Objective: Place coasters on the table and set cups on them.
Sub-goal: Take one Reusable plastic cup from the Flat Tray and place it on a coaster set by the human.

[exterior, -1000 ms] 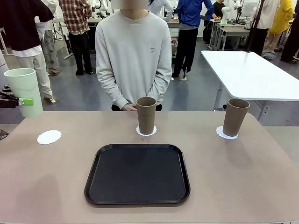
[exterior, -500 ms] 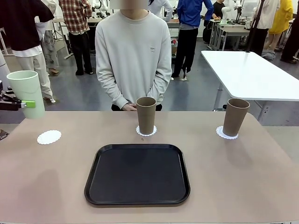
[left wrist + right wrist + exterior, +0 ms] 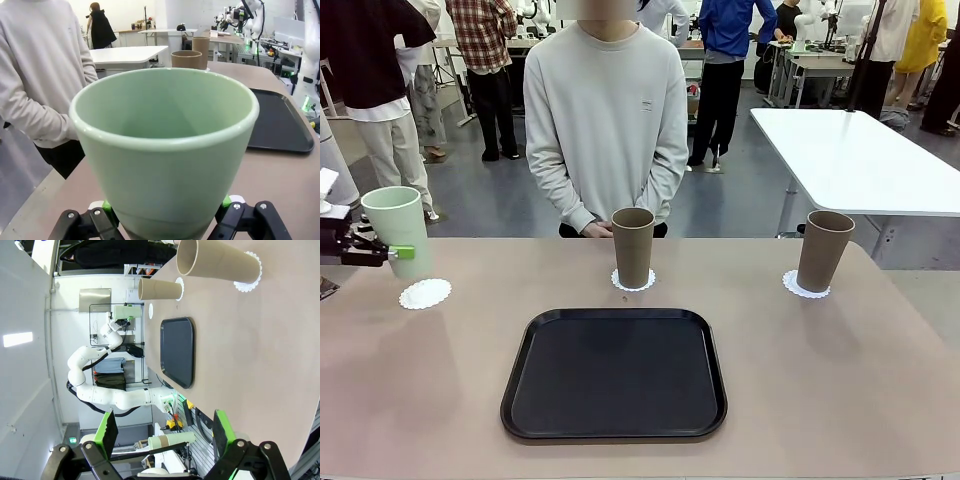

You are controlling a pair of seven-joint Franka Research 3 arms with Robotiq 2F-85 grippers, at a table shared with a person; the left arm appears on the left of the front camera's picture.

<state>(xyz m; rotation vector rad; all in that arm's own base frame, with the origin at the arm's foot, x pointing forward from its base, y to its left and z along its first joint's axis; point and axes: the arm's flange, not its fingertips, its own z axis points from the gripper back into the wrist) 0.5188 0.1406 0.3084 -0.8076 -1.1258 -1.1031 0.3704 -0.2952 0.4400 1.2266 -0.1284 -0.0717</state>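
Gripping the mint green cup point(image 3: 165, 150) low on its wall, the left gripper point(image 3: 382, 254) has its fingers point(image 3: 106, 206) closed on either side of it. Over the last second the cup has come down and now hangs just above the empty coaster point(image 3: 425, 293) at the tabletop's point(image 3: 820, 370) left end. Two brown cups point(image 3: 633, 246) already stand on coasters, so this looks like the last placement. The right gripper point(image 3: 165, 432) hangs wide and empty.

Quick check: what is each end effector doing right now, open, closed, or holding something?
Left end effector: closed on the green cup, above the table.
Right end effector: open, holding nothing.
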